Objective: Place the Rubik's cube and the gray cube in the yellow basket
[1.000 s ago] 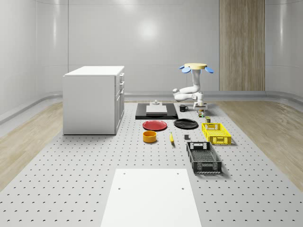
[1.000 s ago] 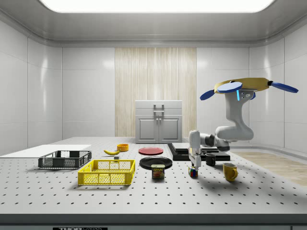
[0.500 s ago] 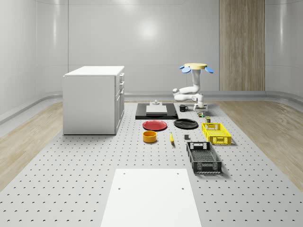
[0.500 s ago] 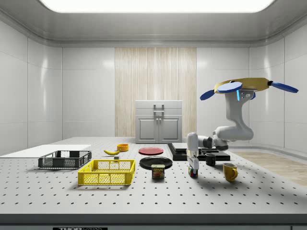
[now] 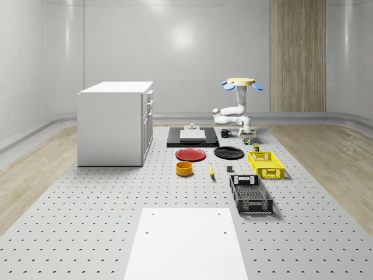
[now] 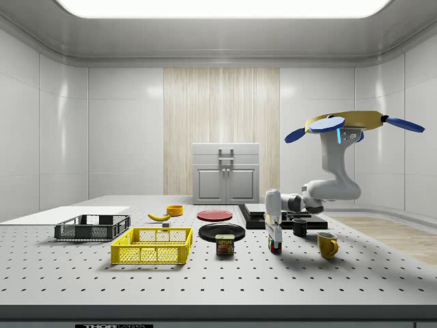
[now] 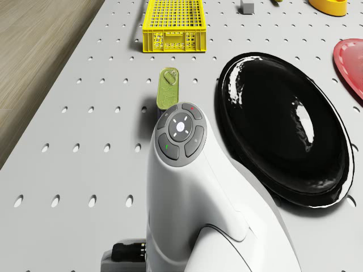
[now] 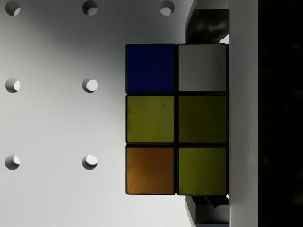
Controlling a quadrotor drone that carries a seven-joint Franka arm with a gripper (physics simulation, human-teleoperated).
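Since a second ago the arm's wrist has shifted a bit toward the yellow basket (image 6: 151, 254) and the Rubik's cube (image 6: 275, 244) sits no higher in the side view, so it looks not yet lifted off the bench (image 6: 355, 273). My read is that the grasp is done and the carry to the basket comes next. The gripper (image 6: 274, 236) points down over the cube, beyond the can (image 6: 224, 244) from the basket. The drone (image 6: 345, 123) hovers well apart from the basket, farther out than the cube. The wrist view gives what the side view can't: the fingers (image 8: 208, 26) are pressed on opposite faces of the cube, clamped on it. The drone view adds the gray cube (image 7: 247, 7), still on the bench just beside the basket's far end, untouched. Nothing is in the basket yet.
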